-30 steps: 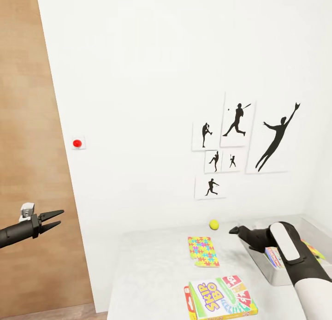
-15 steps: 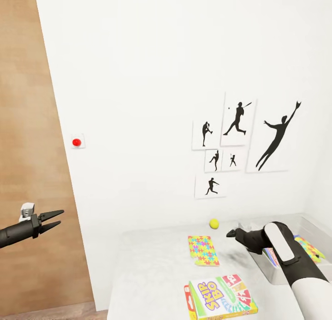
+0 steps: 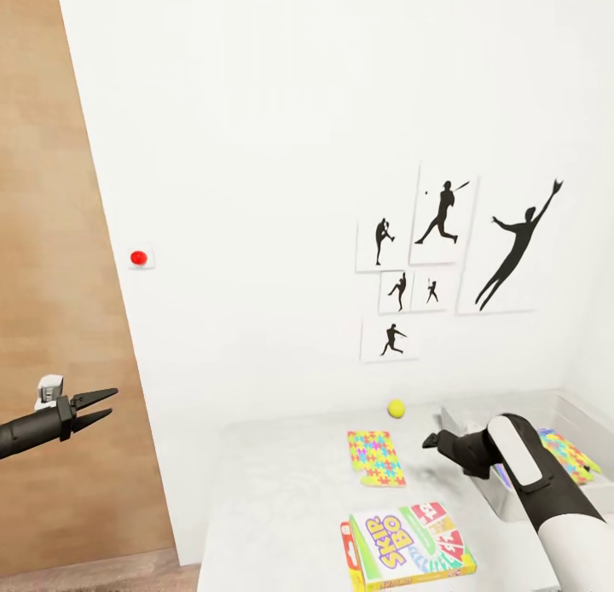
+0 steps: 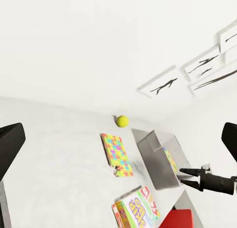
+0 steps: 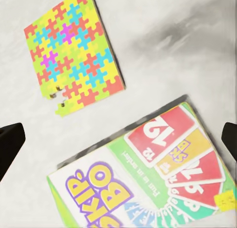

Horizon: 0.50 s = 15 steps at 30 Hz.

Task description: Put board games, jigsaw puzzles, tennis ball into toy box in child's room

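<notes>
**Fingers spread on both arms, nothing gripped**

The fingers of the right gripper [image 3: 431,442] are seen parted over the table [image 3: 281,490], with nothing between them; in the right wrist view their dark tips stand at the two far edges of the picture, a wide gap between. The left gripper [image 3: 98,407] is held off to the side in front of the wood-panel door [image 3: 51,234], its two fingers apart and empty.

Below the right gripper a jigsaw puzzle [image 3: 375,458] lies flat on the pale table top, and nearer the robot a green Skip-Bo board game [image 3: 409,545] is laid flat, just beside the puzzle but not touching it. A red-edged box [image 3: 347,558] is seen under or against its left side; which cannot be told. The tennis ball [image 3: 396,409] rests close to the wall, beyond the puzzle. The toy box [image 3: 465,419] stands on the table to the right, partly hidden by the right arm; a second multicoloured puzzle [image 3: 567,455] is seen inside it.

On the white wall above, black sports-silhouette pictures [image 3: 443,259] are hung, and a red round button [image 3: 138,258] is set near the door.
</notes>
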### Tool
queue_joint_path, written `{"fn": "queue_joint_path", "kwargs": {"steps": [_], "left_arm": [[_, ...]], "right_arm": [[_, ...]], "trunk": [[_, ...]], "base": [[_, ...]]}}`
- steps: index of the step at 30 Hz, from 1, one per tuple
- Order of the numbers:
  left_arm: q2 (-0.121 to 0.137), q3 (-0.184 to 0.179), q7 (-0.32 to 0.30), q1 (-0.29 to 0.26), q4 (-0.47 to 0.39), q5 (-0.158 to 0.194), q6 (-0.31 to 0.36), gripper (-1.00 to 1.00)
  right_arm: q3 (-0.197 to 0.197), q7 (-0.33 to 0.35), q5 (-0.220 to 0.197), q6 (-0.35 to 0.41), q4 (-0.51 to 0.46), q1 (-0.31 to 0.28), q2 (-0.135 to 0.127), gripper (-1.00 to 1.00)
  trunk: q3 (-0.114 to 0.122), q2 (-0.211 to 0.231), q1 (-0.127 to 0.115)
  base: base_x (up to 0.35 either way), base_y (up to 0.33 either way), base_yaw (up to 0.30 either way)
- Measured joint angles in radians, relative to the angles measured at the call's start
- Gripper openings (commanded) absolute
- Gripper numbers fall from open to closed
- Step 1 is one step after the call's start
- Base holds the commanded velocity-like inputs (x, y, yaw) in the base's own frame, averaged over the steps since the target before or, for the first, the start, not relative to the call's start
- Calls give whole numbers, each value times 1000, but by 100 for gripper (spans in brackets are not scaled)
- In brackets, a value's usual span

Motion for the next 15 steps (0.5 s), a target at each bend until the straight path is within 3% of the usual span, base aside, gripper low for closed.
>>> {"fn": "queue_joint_path", "kwargs": {"steps": [15], "left_arm": [[0,0,0,0,0,0,0,100]], "right_arm": [[-1,-6,30,0,60,-4,-1,100]], "trunk": [[-25,0,0]], "base": [[0,0,0]]}}
